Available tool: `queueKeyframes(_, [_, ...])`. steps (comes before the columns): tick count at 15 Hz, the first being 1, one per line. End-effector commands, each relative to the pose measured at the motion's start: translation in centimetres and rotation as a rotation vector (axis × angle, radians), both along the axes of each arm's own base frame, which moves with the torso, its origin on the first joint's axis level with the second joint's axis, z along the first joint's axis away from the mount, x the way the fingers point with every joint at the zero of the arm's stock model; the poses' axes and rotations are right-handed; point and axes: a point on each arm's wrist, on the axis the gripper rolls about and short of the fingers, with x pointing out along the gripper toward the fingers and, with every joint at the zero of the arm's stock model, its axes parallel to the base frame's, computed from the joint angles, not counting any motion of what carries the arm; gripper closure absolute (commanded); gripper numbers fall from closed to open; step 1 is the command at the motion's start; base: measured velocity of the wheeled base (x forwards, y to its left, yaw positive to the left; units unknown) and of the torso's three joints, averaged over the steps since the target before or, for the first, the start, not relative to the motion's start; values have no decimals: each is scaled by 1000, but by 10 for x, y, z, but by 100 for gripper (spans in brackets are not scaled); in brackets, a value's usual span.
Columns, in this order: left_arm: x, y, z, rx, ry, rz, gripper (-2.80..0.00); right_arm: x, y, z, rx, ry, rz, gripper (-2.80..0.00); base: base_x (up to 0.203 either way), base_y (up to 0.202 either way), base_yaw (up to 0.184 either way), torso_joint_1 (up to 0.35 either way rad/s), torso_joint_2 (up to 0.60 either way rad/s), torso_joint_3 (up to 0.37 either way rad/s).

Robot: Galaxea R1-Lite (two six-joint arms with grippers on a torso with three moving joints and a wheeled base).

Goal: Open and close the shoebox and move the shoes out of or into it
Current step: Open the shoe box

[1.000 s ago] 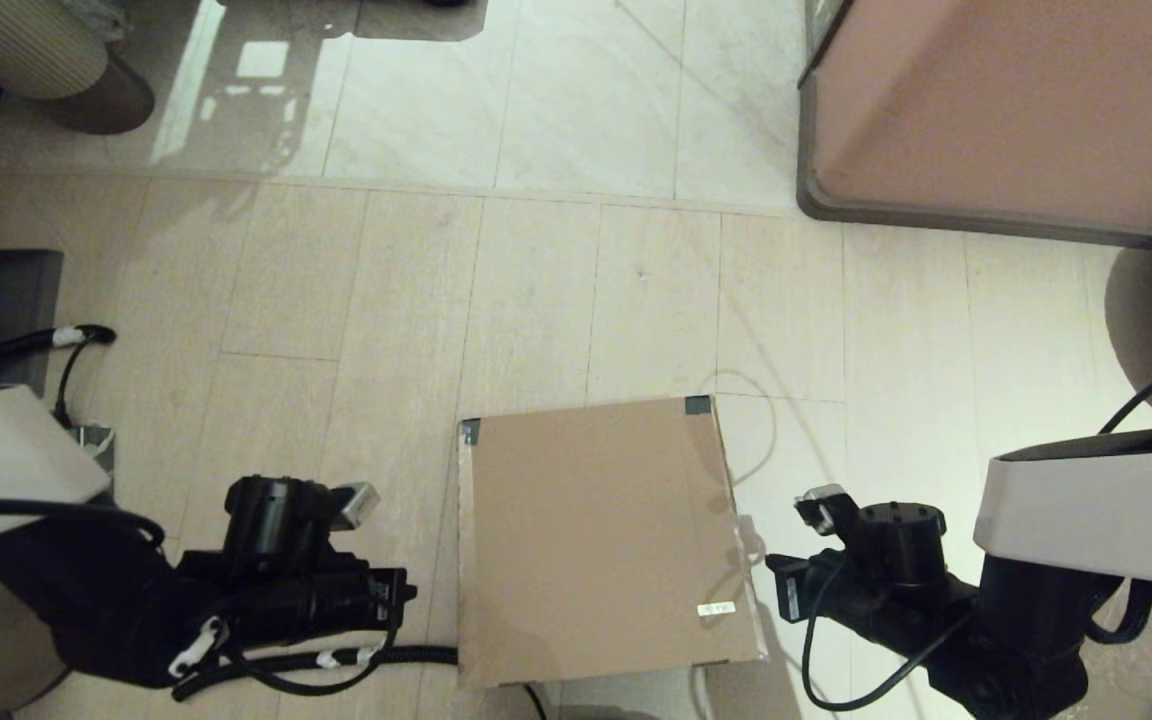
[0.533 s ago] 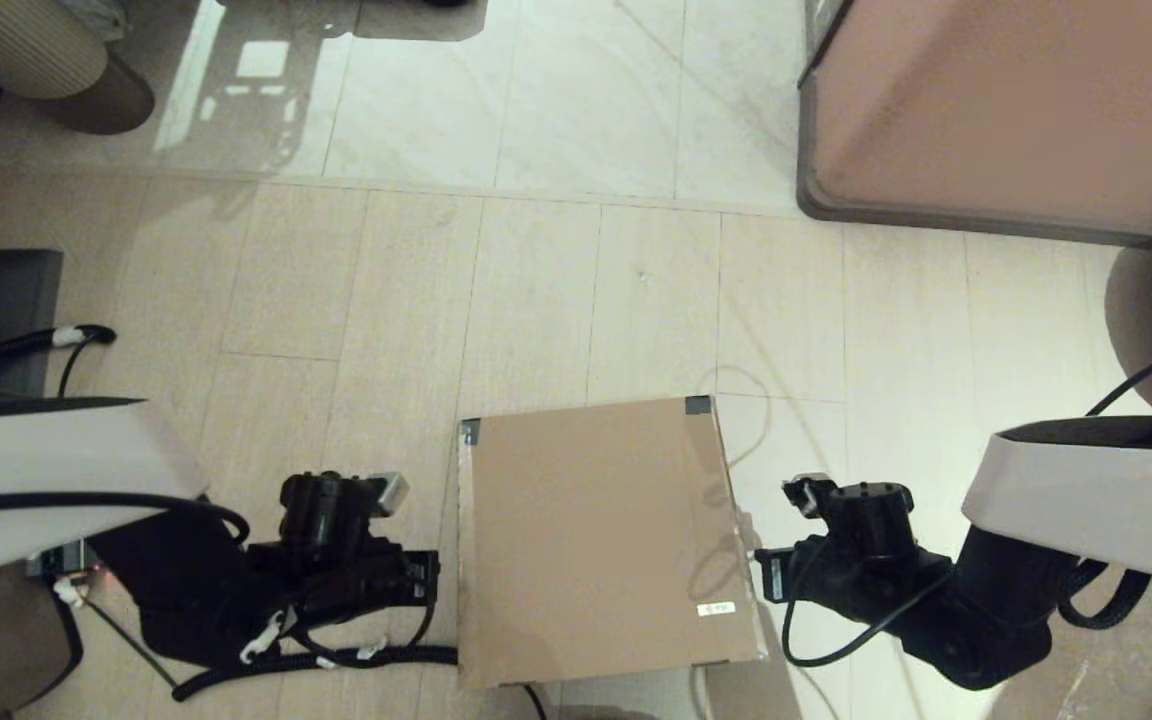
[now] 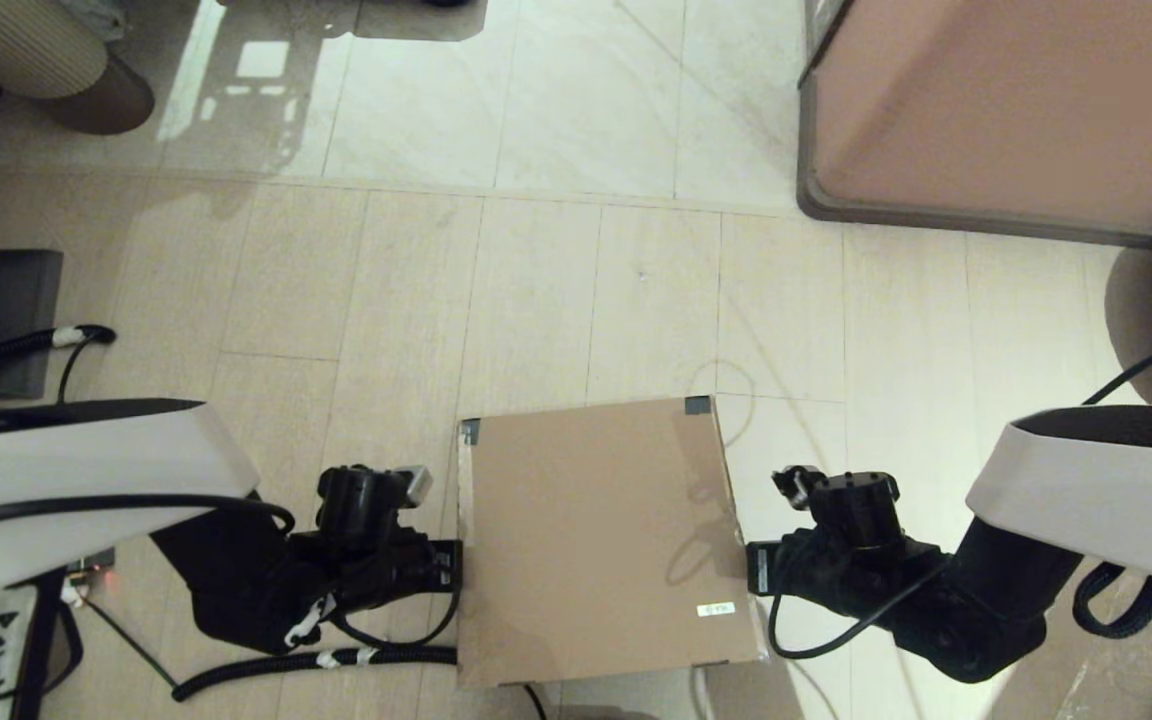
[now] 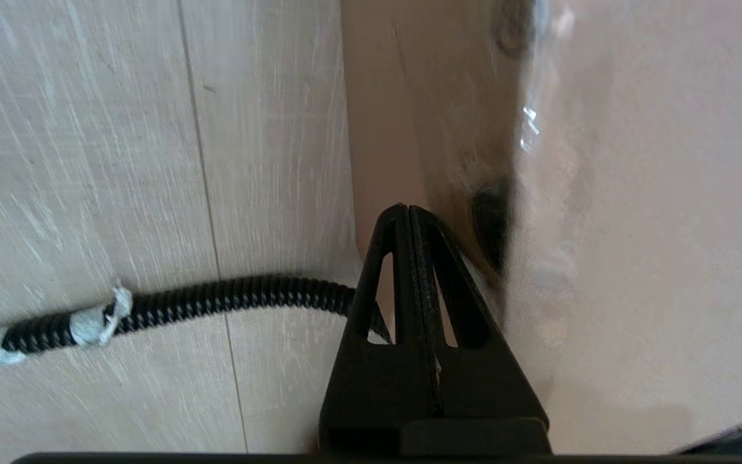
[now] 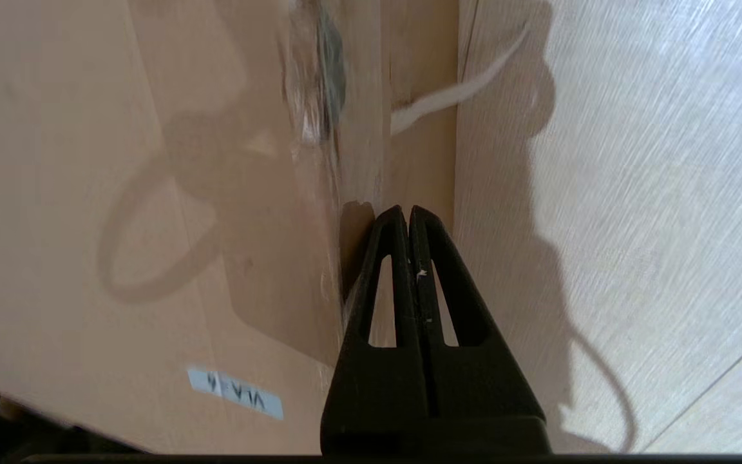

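Pale floor tiles carry a shoebox with its lid down, hiding whatever is inside. Left gripper and right gripper, fingers pressed together, empty, meet its opposite sides.

The shoebox is sitting on the floor between the two pincers, lid down. The left gripper is pressing its closed tips against one side wall, the right gripper against the opposite wall. A corrugated cable is lying beside the left gripper.
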Motion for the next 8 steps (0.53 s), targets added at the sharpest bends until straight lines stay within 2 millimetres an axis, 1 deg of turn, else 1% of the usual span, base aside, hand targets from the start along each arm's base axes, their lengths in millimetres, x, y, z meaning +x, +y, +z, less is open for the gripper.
queueKeyframes(1, [-1,0,-1,-5,3,3,0,-5,0,-2,-2,14,6,0,0,0,0,0,0,0])
queueKeyframes(4, [1,-1,1,-19,-1,11,0,-13,2,-2,-4,30,18,0,0,0,0,0,0,0])
queueKeyframes(5, [0,-3,4,-26,-5,8,0,-16,6,-1,1,32,28,0,0,0,0,0,0,0])
queueKeyframes(8, [-6,-9,21,-63,-18,7,0,-22,17,13,56,14,36,0,0,0,0,0,0,0])
